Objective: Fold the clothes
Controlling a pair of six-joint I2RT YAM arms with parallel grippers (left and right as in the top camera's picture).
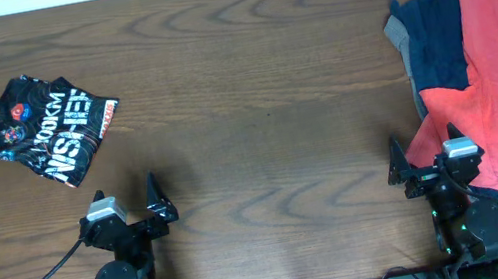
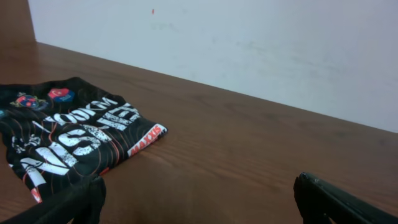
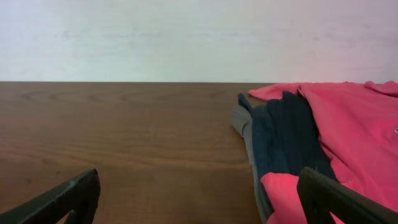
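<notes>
Black patterned T-shirt (image 1: 44, 128) lies on the wooden worktop (image 1: 261, 87), ahead and to the left of my left tool (image 1: 127, 195), well apart from it. It is already a compact, slightly skewed packet with lettering facing up, so I judge the fold is essentially done; at most a tidy-up is left. Both tools hover well above the worktop with fingers spread apart, holding nothing. Just ahead and right of my right tool (image 1: 422, 143), a red T-shirt (image 1: 497, 47) is heaped over a navy garment (image 1: 435, 37). Nothing blocks the way to the black shirt.
</notes>
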